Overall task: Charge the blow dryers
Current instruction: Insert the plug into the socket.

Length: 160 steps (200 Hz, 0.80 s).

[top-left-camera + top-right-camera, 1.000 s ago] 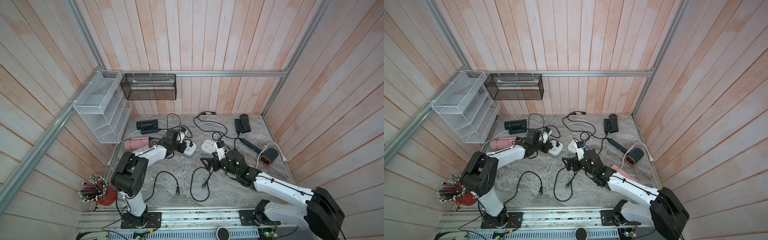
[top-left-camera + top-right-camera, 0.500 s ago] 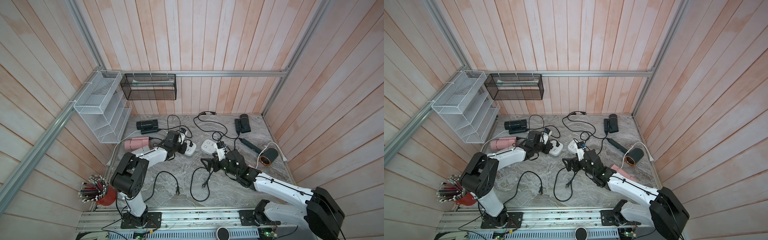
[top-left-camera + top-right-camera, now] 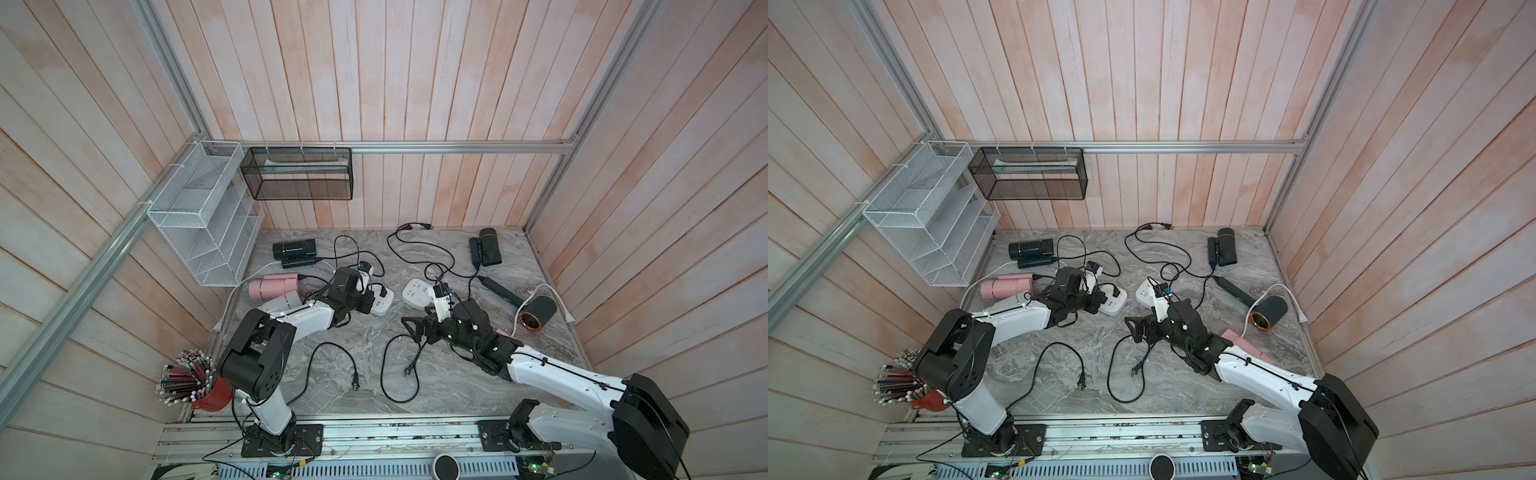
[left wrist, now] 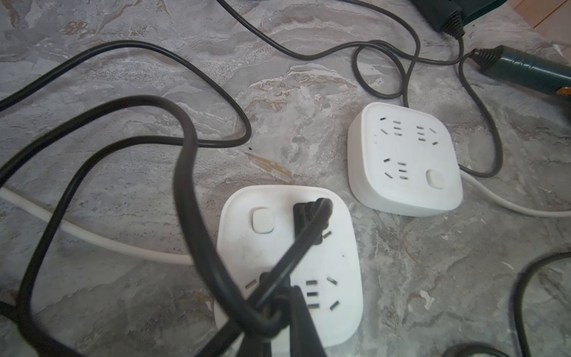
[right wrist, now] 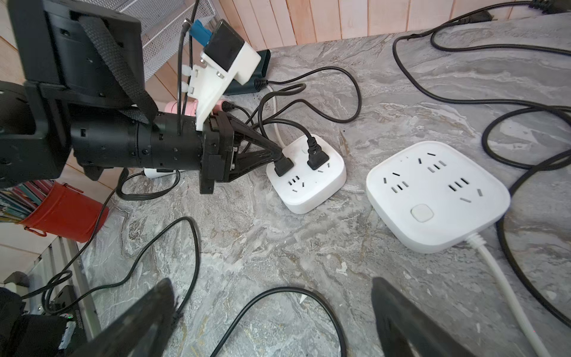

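My left gripper (image 3: 371,302) is shut on a black plug (image 5: 282,166) that stands on the near-left socket of the left white power strip (image 4: 336,256). Beside it, a second black plug (image 5: 317,158) sits in the same strip. Its cord crosses my left gripper (image 4: 279,304) in the left wrist view. Blow dryers lie around: black (image 3: 293,249), pink (image 3: 272,286), black at the back right (image 3: 488,247), and a dark one with an orange rim (image 3: 536,313). My right gripper (image 5: 272,281) hangs open above a black cord (image 5: 290,290) and holds nothing.
A second white power strip (image 3: 417,291) with no plugs in it lies right of the first. Loose plugs (image 3: 356,384) (image 3: 408,370) and cord loops cover the front of the marble top. A red pencil pot (image 3: 216,399) stands front left. Wire baskets (image 3: 203,216) hang on the left wall.
My left gripper has edged slightly toward the left power strip with the plug in it. The right arm has not moved.
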Available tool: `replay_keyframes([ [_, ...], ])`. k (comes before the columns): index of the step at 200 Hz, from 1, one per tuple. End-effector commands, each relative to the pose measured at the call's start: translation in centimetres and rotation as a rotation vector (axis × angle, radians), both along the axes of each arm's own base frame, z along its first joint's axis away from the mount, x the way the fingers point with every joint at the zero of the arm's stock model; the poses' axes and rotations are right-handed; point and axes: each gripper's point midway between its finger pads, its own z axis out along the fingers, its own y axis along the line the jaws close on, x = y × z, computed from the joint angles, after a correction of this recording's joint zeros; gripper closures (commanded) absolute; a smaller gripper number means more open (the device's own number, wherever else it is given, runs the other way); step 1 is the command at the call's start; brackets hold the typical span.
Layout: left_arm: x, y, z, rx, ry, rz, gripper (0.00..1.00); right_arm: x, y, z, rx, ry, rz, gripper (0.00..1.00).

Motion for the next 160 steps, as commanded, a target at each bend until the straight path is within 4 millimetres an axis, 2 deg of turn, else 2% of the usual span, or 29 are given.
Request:
replay_keyframes([
  [1, -2.6, 1.0, -4.9, 0.068, 0.171, 0.013, 0.92, -0.1, -0.1, -0.3, 0.010, 0.010, 0.000, 0.00],
  [52, -3.3, 1.5, -6.4, 0.074, 0.206, 0.035, 0.92, -0.3, -0.4, -0.8, 0.002, 0.017, -0.007, 0.00],
  [89, -3.4, 1.8, -6.7, 0.090, 0.213, 0.041, 0.92, -0.3, -0.4, -0.8, 0.006, 0.018, -0.005, 0.00],
  [117, -2.7, 1.9, -6.1, 0.084, 0.201, 0.048, 0.92, -0.3, -0.2, -0.7, 0.011, 0.017, 0.001, 0.00],
  [160, -1.4, 1.5, -3.5, 0.076, 0.153, 0.042, 0.91, -0.4, -0.3, -0.5, 0.011, 0.015, 0.006, 0.00],
])
